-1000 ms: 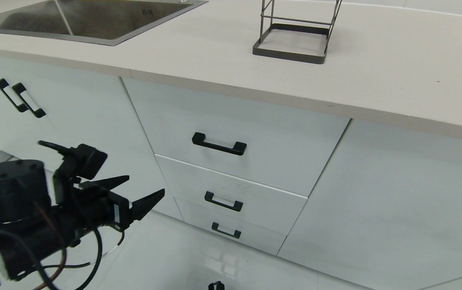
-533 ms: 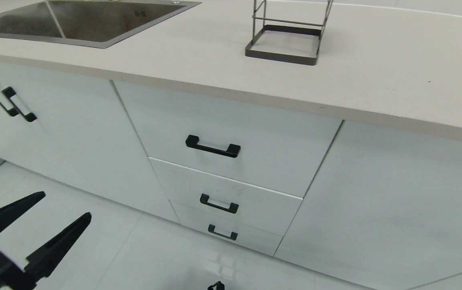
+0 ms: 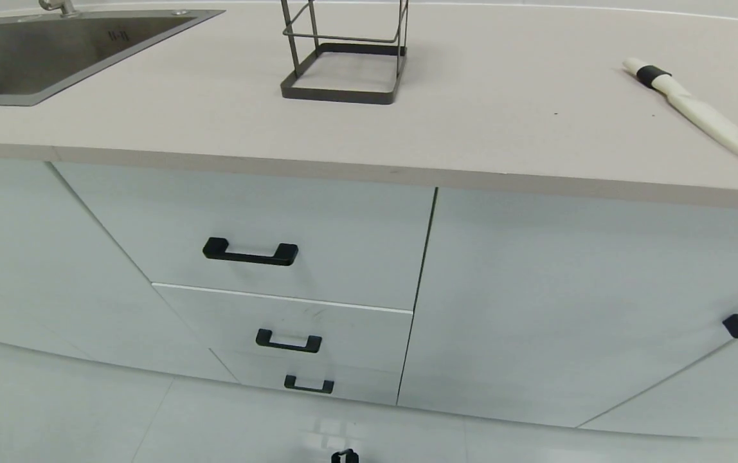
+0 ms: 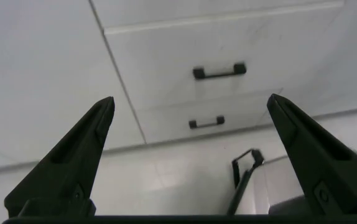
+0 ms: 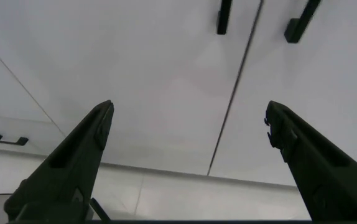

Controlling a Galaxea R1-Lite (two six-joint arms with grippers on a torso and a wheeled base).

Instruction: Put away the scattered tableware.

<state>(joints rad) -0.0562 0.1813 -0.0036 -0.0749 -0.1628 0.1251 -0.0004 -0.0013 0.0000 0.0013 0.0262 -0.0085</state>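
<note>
Both tools are down low in front of the white cupboards, and each one has its two black fingers spread wide apart with nothing between them. Left tool (image 4: 191,104) faces the lower drawers, where the middle drawer handle (image 4: 219,71) and the bottom drawer handle (image 4: 206,122) show above the shiny floor (image 4: 185,168). Right tool (image 5: 190,107) faces two cupboard doors, with the thin gap between the doors (image 5: 234,93) running right between its fingers. I think the fingers are spread so they are ready to grab something, but they are well below the surface (image 3: 504,122), so an arm would have to go up first. On that surface, far over on the right, lies the white knife (image 3: 697,112) with a black band near one end. It lies flat and alone, well apart from everything else, so it looks like the thing that needs putting away. Near the middle, at the far side, stands a dark metal rack (image 3: 343,93) made of thin bars, and that may be where the knife belongs. The top drawer, with its black handle (image 3: 250,252), sits shut just under the edge, and it could be another home for it. At the far left is a steel sink (image 3: 54,48). A small dark mark sits on the sink's inside wall, but it is too small to read.
</note>
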